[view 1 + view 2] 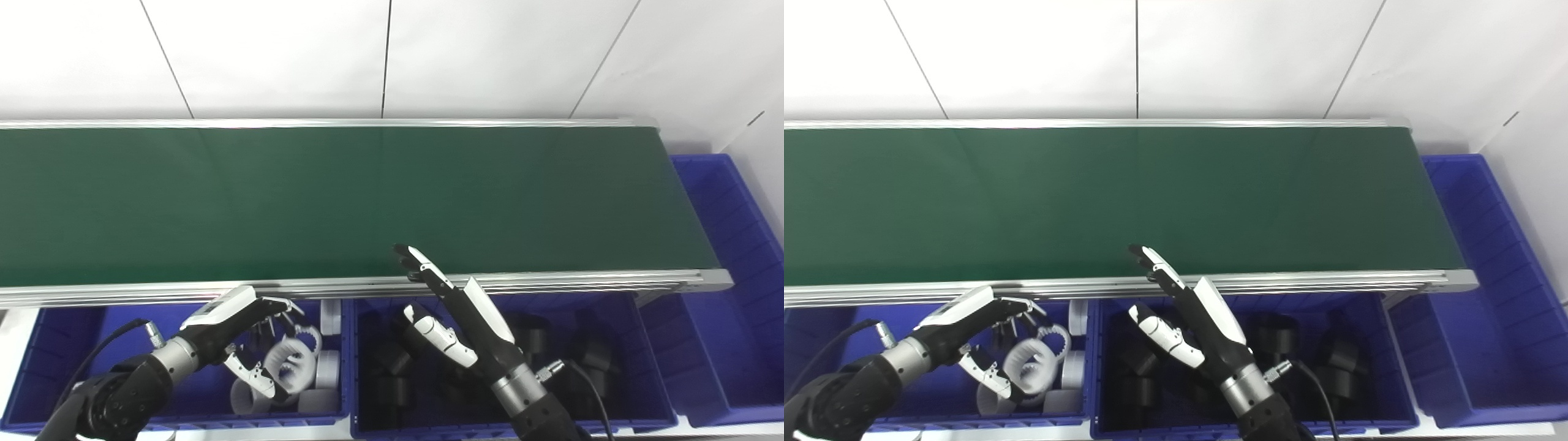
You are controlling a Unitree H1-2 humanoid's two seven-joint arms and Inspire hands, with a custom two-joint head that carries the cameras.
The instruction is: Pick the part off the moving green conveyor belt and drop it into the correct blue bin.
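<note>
Parts lie only in the bins: in the left eye view the dark green conveyor belt [343, 202] carries nothing, while white ring-shaped plastic parts [294, 367] fill the left blue plastic bin [55, 380] and black cylindrical parts [392, 361] sit in the middle blue bin [637, 367]. A third blue bin [729, 294] stands at the belt's right end.

In the right eye view, the left hand [980, 340] hovers over the white parts, fingers curled, gripping nothing. The right hand [1188, 324] is open and empty, fingertips [1145, 254] over the belt's near edge.
</note>
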